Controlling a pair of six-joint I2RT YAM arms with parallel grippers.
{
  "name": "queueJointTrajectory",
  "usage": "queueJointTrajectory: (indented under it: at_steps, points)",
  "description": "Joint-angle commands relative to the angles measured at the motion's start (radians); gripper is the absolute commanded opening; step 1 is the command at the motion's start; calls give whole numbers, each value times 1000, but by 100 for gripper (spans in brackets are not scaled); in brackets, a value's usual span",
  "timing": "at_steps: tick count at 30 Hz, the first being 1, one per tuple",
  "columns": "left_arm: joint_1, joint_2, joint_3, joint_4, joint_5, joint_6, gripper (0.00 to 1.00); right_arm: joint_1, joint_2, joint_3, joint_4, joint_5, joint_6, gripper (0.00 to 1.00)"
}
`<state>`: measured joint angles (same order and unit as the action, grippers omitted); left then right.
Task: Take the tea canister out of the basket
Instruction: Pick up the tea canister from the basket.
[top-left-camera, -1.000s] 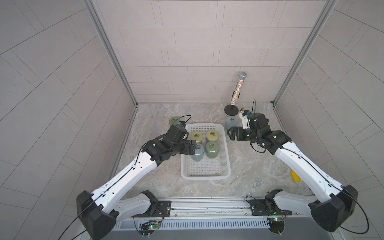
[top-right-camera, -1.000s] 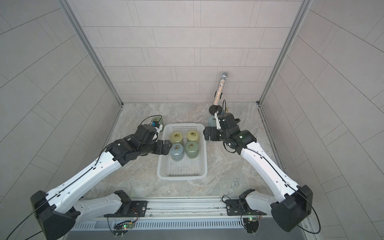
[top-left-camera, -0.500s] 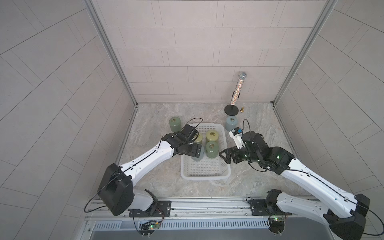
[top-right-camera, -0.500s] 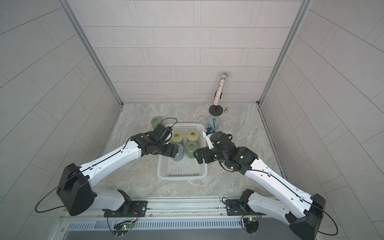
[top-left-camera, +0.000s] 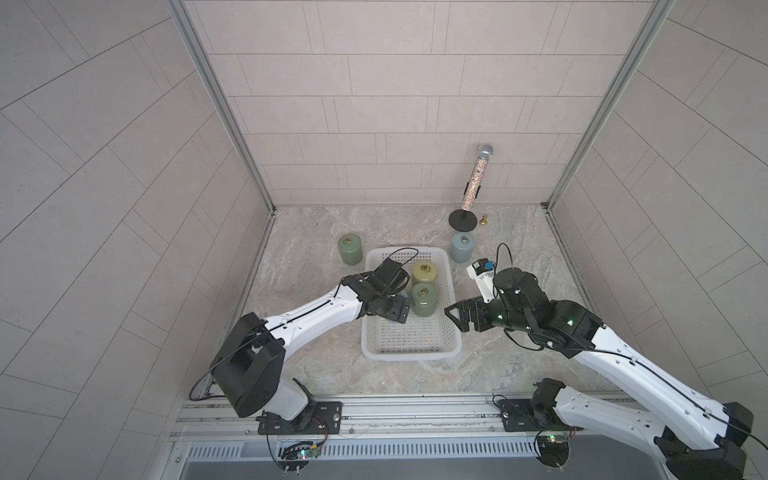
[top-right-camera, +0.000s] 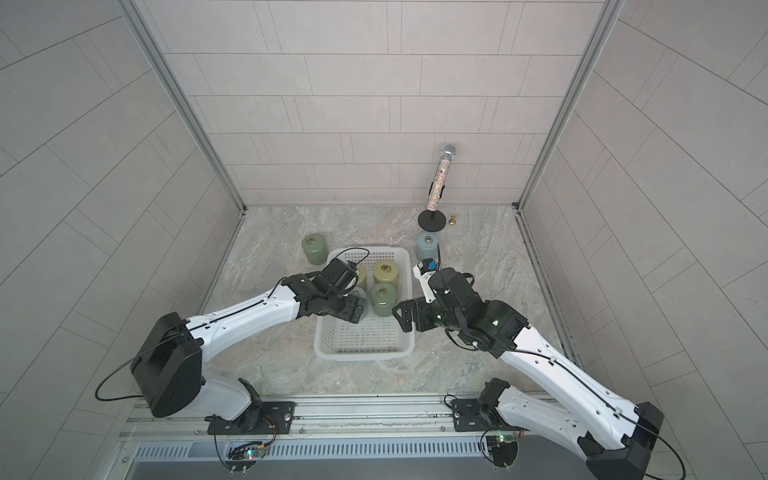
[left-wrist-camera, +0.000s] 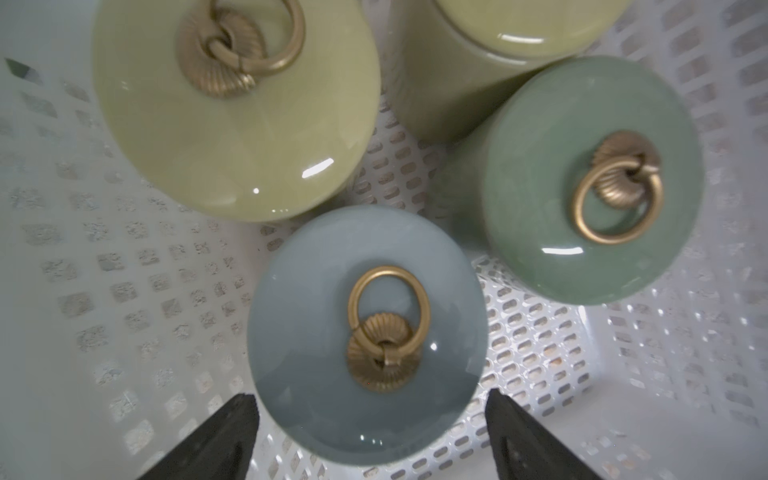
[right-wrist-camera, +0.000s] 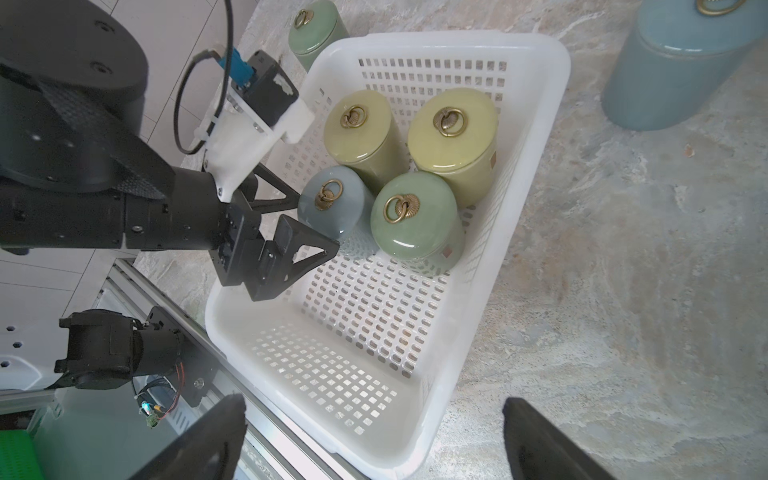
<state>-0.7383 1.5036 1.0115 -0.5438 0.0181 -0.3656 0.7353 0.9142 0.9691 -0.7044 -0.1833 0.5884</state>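
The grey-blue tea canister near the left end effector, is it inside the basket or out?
Inside. The grey-blue canister stands upright on the floor of the basket, within its walls; the open left end effector flanks its lid.

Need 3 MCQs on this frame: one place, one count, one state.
1. Where does the blue canister outside the basket stand? A) by the microphone stand B) by the front rail C) by the left arm's base
2. How many canisters are in the basket? A) two B) four C) six
3. The left pincer is: A) shut on the basket rim B) shut, outside the basket C) open around the blue-grey canister
Key: 1A, it stands just before the stand's black base; 2B, two yellow-green canisters, one green canister, one blue-grey; 3C, fingers spread, one each side of its lid.
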Motion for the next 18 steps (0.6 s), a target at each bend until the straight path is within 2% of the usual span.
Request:
queueJointTrajectory:
  at_steps: [1, 5, 18]
  points:
    - [-3, 27, -19, 61, -24, -6, 95, 6, -11, 16, -22, 10, 10, 100]
    - [-4, 69, -20, 83, -38, -10, 98, 9, -11, 17, -24, 11, 11, 100]
    - [-12, 130, -25, 64, -76, 21, 97, 15, -3, 11, -21, 11, 12, 100]
